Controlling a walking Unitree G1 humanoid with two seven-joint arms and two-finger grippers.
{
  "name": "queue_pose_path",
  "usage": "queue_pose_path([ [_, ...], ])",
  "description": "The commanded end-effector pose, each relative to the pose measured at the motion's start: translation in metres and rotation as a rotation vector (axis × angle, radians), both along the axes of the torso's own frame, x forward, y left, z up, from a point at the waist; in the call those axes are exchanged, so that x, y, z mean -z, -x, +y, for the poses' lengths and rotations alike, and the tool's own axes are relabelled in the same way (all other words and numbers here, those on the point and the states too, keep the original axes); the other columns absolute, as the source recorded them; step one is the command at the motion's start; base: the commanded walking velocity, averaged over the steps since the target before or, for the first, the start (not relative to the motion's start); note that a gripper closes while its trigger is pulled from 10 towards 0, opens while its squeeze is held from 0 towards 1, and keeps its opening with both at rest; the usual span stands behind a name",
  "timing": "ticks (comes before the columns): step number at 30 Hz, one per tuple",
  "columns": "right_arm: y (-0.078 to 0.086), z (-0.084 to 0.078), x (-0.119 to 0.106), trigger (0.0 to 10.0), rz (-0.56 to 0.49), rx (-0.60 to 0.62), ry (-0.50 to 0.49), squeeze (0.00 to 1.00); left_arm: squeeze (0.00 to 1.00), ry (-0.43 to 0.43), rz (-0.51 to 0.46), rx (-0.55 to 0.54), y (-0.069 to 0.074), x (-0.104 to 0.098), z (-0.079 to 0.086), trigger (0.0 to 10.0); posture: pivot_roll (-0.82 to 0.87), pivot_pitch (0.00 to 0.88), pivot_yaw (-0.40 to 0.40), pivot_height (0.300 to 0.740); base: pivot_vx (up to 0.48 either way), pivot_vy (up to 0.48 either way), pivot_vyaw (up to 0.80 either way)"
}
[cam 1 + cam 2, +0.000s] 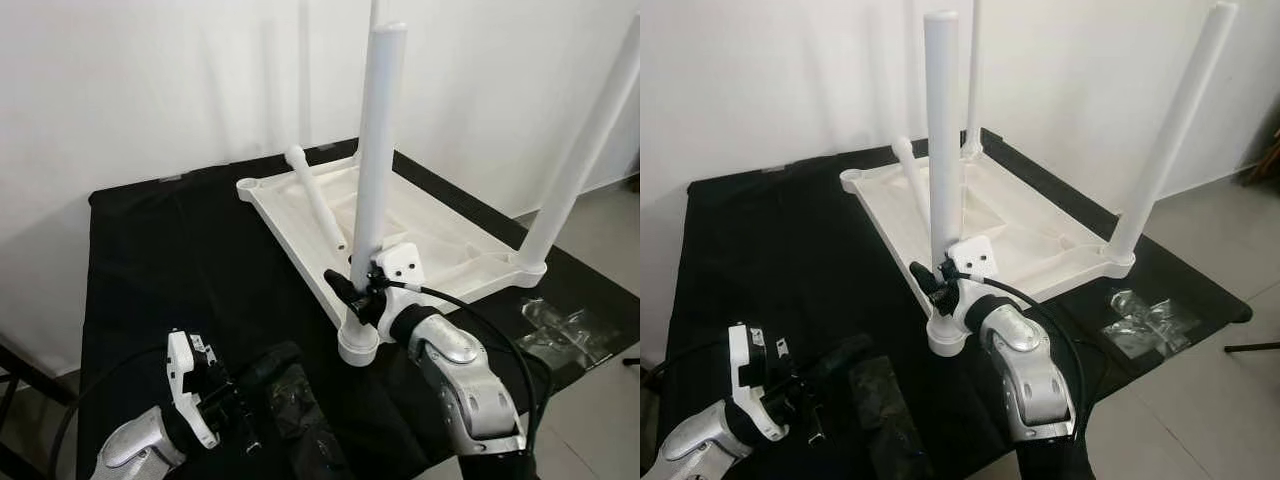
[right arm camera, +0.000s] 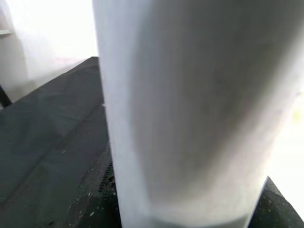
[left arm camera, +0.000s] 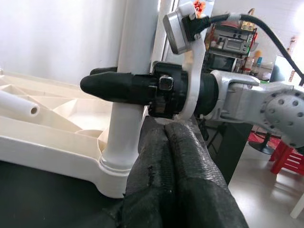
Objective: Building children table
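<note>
Left eye view: right gripper (image 1: 352, 290) fingers clamp upright table leg (image 1: 378, 140) nr base; left gripper (image 1: 285, 372) fingers closed, low.

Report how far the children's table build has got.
Done: three legs stand upright in corners of the upturned tabletop, including the far right leg.
In hand: the right gripper is closed around the near leg, low by its corner socket.
Left: the fourth leg lies loose across the tabletop, and one corner socket is unfilled. The left gripper is low over the black cloth.
</note>
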State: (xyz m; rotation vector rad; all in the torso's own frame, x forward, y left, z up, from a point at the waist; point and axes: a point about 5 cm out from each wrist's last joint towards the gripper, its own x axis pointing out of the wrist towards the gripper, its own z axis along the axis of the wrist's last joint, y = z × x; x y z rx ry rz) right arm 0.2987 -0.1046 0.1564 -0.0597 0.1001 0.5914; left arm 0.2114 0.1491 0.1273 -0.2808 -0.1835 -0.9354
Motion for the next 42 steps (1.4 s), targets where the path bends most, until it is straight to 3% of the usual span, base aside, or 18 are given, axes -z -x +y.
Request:
queue_pose_path([
  [1, 0.002, 0.0, 0.018, 10.0, 0.168, -0.095, -0.04, 0.91, 0.0, 0.005, 0.01, -0.011, 0.0, 0.003, 0.0, 10.0, -0.09, 0.0, -0.006, 0.74, 0.0, 0.0, 0.0],
  [2, 0.002, 0.0, 0.018, 10.0, 0.168, -0.095, -0.04, 0.91, 0.0, 0.005, 0.01, -0.011, 0.0, 0.003, 0.0, 10.0, -0.09, 0.0, -0.006, 0.74, 0.0, 0.0, 0.0],
  [3, -0.001, 0.0, 0.009, 10.0, 0.146, -0.184, -0.072, 1.0, 0.0, 0.004, 0.01, -0.009, 0.0, 0.003, 0.0, 10.0, -0.09, 0.0, -0.003, 0.74, 0.0, 0.0, 0.0],
  [4, -0.001, 0.0, 0.009, 10.0, 0.146, -0.184, -0.072, 1.0, 0.0, 0.004, 0.01, -0.009, 0.0, 0.003, 0.0, 10.0, -0.09, 0.0, -0.003, 0.74, 0.0, 0.0, 0.0],
  [6, -0.007, -0.005, -0.007, 10.0, 0.084, -0.353, -0.064, 1.0, 0.0, 0.003, 0.009, -0.007, -0.001, 0.003, -0.001, 10.0, -0.09, 0.0, -0.006, 0.74, 0.0, 0.0, 0.0],
  [7, -0.007, -0.005, -0.007, 10.0, 0.084, -0.353, -0.064, 1.0, 0.0, 0.003, 0.009, -0.007, -0.001, 0.003, -0.001, 10.0, -0.09, 0.0, -0.006, 0.74, 0.0, 0.0, 0.0],
  [9, -0.023, -0.016, -0.026, 10.0, 0.021, -0.512, -0.032, 1.0, 0.0, 0.002, 0.008, -0.006, -0.002, 0.003, -0.002, 10.0, -0.08, 0.0, -0.014, 0.74, 0.0, 0.0, 0.0],
  [12, -0.035, -0.023, -0.036, 10.0, 0.009, -0.557, -0.021, 1.0, 0.0, 0.0, 0.007, -0.009, -0.002, 0.004, -0.003, 10.0, -0.07, 0.0, -0.017, 0.74, 0.0, 0.0, 0.0],
  [13, -0.038, -0.024, -0.037, 10.0, 0.031, -0.576, -0.012, 0.91, 0.0, -0.001, 0.005, -0.012, -0.002, 0.004, -0.002, 10.0, -0.07, 0.0, -0.017, 0.74, 0.0, 0.0, 0.0],
  [14, -0.04, -0.025, -0.038, 10.0, 0.045, -0.604, -0.003, 0.0, 0.0, -0.003, 0.004, -0.015, -0.002, 0.004, -0.002, 10.0, -0.07, 0.0, -0.017, 0.74, 0.0, 0.0, 0.0],
  [22, -0.049, -0.031, -0.035, 10.0, 0.092, -0.62, -0.041, 0.0, 0.0, -0.003, 0.007, -0.015, -0.001, 0.004, -0.002, 10.0, -0.06, 0.0, -0.015, 0.74, 0.0, 0.0, 0.0],
  [23, -0.048, -0.033, -0.031, 3.5, 0.111, -0.634, -0.06, 0.0, 0.0, -0.003, 0.007, -0.014, 0.0, 0.004, -0.002, 10.0, -0.06, 0.0, -0.014, 0.74, 0.0, 0.0, 0.0],
  [24, -0.048, -0.033, -0.031, 3.5, 0.111, -0.634, -0.06, 0.0, 0.0, -0.003, 0.007, -0.014, 0.0, 0.004, -0.002, 10.0, -0.06, 0.0, -0.014, 0.74, 0.0, 0.0, 0.0],
  [25, -0.045, -0.035, -0.026, 0.0, 0.12, -0.639, -0.066, 0.0, 0.0, -0.003, 0.007, -0.012, 0.0, 0.003, -0.002, 10.0, -0.06, 0.0, -0.013, 0.74, 0.0, 0.0, 0.0],
  [32, -0.032, -0.05, -0.014, 0.0, 0.123, -0.628, -0.085, 0.0, 0.0, 0.003, 0.008, -0.01, 0.001, 0.002, -0.002, 10.0, -0.08, 0.0, -0.007, 0.74, 0.0, 0.0, 0.0],
  [37, -0.021, -0.06, -0.005, 0.0, 0.122, -0.444, -0.029, 0.0, 0.0, 0.006, 0.007, -0.006, 0.002, 0.001, -0.001, 10.0, -0.09, 0.0, -0.005, 0.74, 0.0, 0.0, 0.0],
  [42, -0.015, -0.054, 0.006, 0.0, 0.162, -0.308, -0.036, 0.0, 0.0, 0.008, 0.007, -0.008, 0.002, 0.001, 0.0, 10.0, -0.1, 0.0, -0.004, 0.74, 0.0, 0.0, 0.0],
])
